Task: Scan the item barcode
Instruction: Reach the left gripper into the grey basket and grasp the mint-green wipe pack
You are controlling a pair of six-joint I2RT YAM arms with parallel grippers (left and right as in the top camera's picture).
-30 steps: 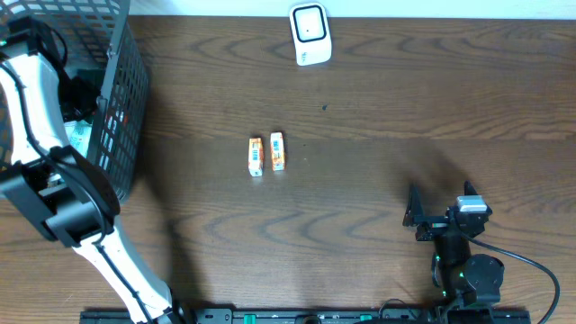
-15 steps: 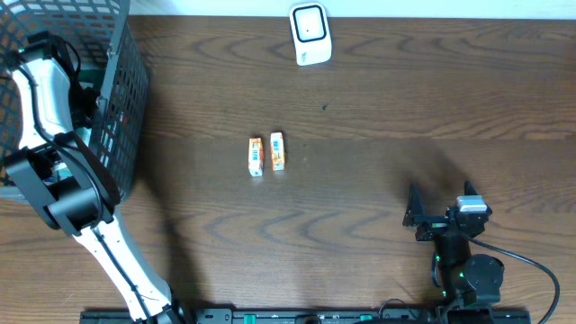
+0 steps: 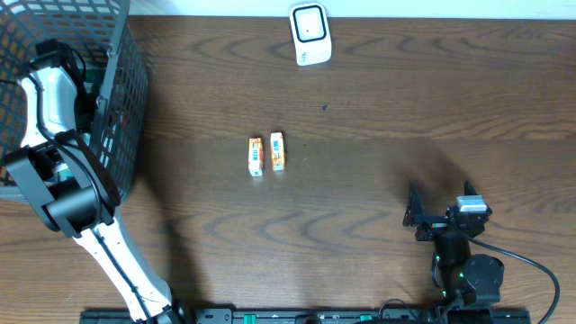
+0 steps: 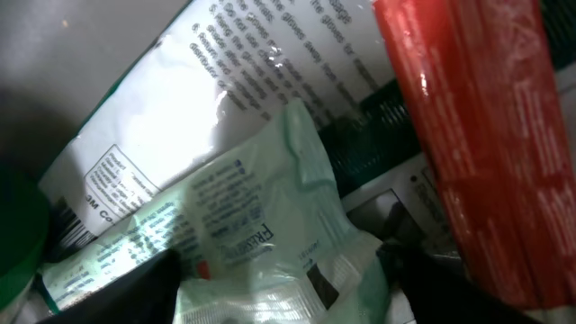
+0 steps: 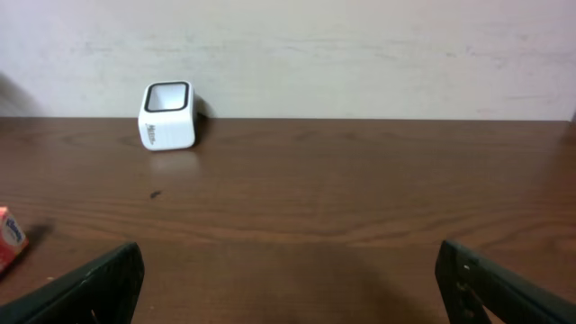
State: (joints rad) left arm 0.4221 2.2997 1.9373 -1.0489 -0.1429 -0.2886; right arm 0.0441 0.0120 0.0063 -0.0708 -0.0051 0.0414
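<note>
The left pincer [image 4: 279,274] is down inside the black mesh basket [image 3: 126,108] at the desk's [image 3: 405,108] far left corner. Its fingers are spread on either side of a pale green packet [image 4: 261,234], which lies beside a red package [image 4: 477,135]. The right pincer [image 5: 290,256] rests spread wide and empty near the front edge. The white scanner [image 3: 310,33] stands at the far edge, and two small orange boxes [image 3: 256,156] lie mid-desk.

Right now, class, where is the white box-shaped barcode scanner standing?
In the overhead view the white box-shaped barcode scanner stands at the dark wooden table's far edge, near its middle, beyond the two small orange boxes.
</note>
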